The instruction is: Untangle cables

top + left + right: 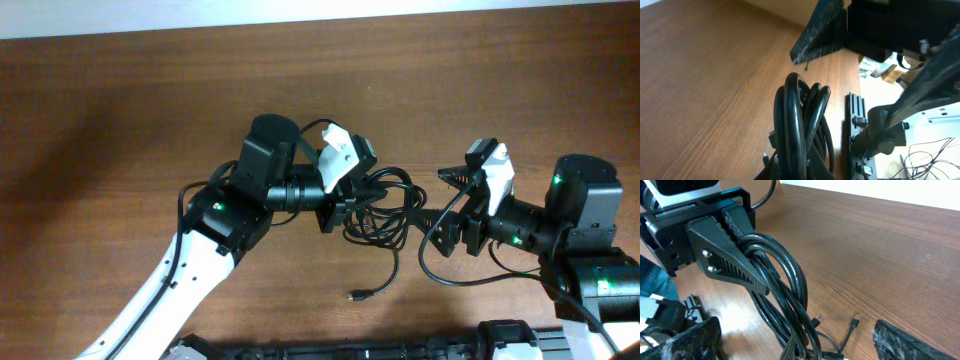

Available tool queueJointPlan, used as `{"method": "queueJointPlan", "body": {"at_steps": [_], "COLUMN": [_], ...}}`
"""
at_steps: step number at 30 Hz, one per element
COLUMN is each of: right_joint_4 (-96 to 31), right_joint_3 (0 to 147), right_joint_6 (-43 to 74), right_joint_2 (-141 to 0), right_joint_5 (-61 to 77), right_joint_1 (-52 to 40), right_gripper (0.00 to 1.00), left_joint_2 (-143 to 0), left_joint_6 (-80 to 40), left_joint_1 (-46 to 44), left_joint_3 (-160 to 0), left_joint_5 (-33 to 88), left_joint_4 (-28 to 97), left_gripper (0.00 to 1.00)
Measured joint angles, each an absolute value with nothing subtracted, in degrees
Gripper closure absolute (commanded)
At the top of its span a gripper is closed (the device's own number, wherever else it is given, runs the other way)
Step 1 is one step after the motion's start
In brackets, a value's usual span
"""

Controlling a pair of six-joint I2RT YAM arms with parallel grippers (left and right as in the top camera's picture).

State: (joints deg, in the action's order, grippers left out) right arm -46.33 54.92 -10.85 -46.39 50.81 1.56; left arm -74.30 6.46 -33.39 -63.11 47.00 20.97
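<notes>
On my left, the left gripper (342,203) has its ribbed black plastic fingers (735,262) pinched together on the cables (385,205), a clump of thin, glossy black rubbery cords in rounded loops near the middle of the brown wood-grain table (120,120). One loose strand trails toward the near edge and ends in a small plug (355,296) lying flat on the wood. Further right, the right gripper (447,207) has its rough matte jaws spread wide, with the loops reaching in between them

The cables (385,205), glossy black cords bunched in tangled loops, hang partly lifted above the counter (120,120); one loose strand's plug (354,296) rests on it.
</notes>
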Motion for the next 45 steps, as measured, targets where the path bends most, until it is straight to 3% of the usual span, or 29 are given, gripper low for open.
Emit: {"method": "queueJointPlan", "body": {"at_steps": [5,12,15,17,19,22,24,25,26,34,41,45], "right_joint_4": [-47.2,-47.4,-47.2,-47.2,-47.2,-47.0,-47.1,-47.1,-47.2,-44.8,-43.2,-43.2], "right_joint_3": [54.9,54.9,54.9,54.9,54.9,54.9,54.9,54.9,54.9,54.9,54.9,54.9], "right_joint_6": [-12.3,-12.6,-12.7,-12.7,-12.4,-13.1,-13.3,-13.3,-13.3,-4.4,4.6,6.0], "right_joint_2": [-46.4,-46.4,-46.5,-46.7,-47.4,-47.6,-47.6,-47.6,-47.6,-47.6,-47.9,-47.9], "right_joint_5": [51.2,51.6,51.6,51.7,52.0,52.4,52.5,52.6,52.6,48.2,42.4,41.7], "right_joint_1": [1.6,1.6,1.6,1.6,1.6,1.6,1.6,1.6,1.6,1.6,1.6,1.6], "right_gripper": [0.29,0.60,0.67,0.78,0.96,0.96,0.96,0.96,0.96,0.96,0.96,0.96], "left_joint_2": [-74.3,-74.2,-74.3,-74.2,-74.2,-74.2,-74.2,-74.2,-74.2,-74.2,-74.1,-74.1], "left_joint_6": [6.5,6.4,6.4,6.4,6.4,6.4,6.4,6.2,6.3,4.8,-17.7,-27.1], "left_joint_1": [-33.4,-33.4,-33.4,-33.4,-33.4,-33.3,-33.3,-33.3,-33.3,-33.3,-33.3,-33.3], "left_joint_3": [-63.1,-63.1,-63.1,-63.1,-63.1,-63.1,-63.1,-63.1,-63.1,-63.1,-63.2,-63.2], "left_joint_5": [48.2,48.7,48.9,49.6,50.7,50.6,50.6,50.6,50.7,50.5,33.1,30.1], "left_joint_4": [17.6,16.5,15.9,15.0,14.7,14.6,14.5,14.5,14.3,14.3,23.0,23.1], "left_gripper": [1.00,1.00,1.00,1.00,1.00,1.00,0.74,0.47,0.01,0.01,0.01,0.01]}}
